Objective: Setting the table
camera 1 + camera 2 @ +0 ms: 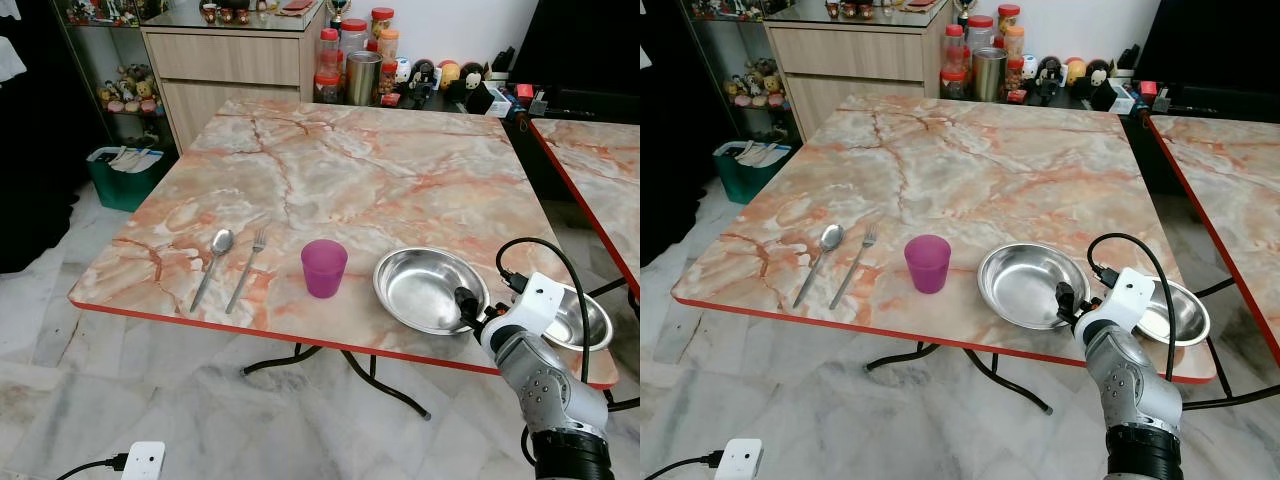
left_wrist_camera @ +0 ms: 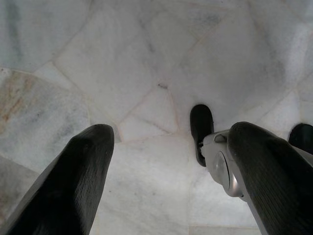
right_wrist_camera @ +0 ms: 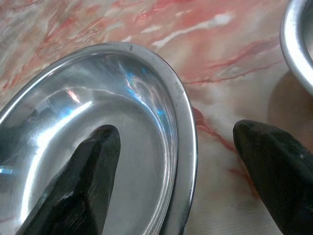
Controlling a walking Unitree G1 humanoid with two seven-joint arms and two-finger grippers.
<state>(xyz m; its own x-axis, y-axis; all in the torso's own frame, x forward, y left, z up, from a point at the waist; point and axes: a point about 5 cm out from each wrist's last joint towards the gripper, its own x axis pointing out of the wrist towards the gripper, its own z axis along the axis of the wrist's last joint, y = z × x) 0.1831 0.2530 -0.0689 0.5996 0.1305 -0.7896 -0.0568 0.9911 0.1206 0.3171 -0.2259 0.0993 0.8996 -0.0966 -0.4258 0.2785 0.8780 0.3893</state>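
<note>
In the left eye view, the marble bench [image 1: 350,170] fills the middle of the frame. Along its near edge lie a spoon [image 1: 213,265] and fork [image 1: 247,268] side by side at lower left, then a purple cup [image 1: 324,267], then a large steel bowl [image 1: 430,290]. The right pincer [image 1: 467,308] reaches its rim at lower right, likely to shift the bowl into a place setting.

The right eye view shows a smaller steel bowl [image 1: 1175,315] at the right edge, partly hidden behind the wrist.

The left wrist view looks down on the pale floor [image 2: 146,73]; the left pincer [image 2: 171,171] hangs idle, released.

In the right wrist view the right pincer's spread fingers [image 3: 88,171] straddle the big bowl's rim without clamping it.
</note>
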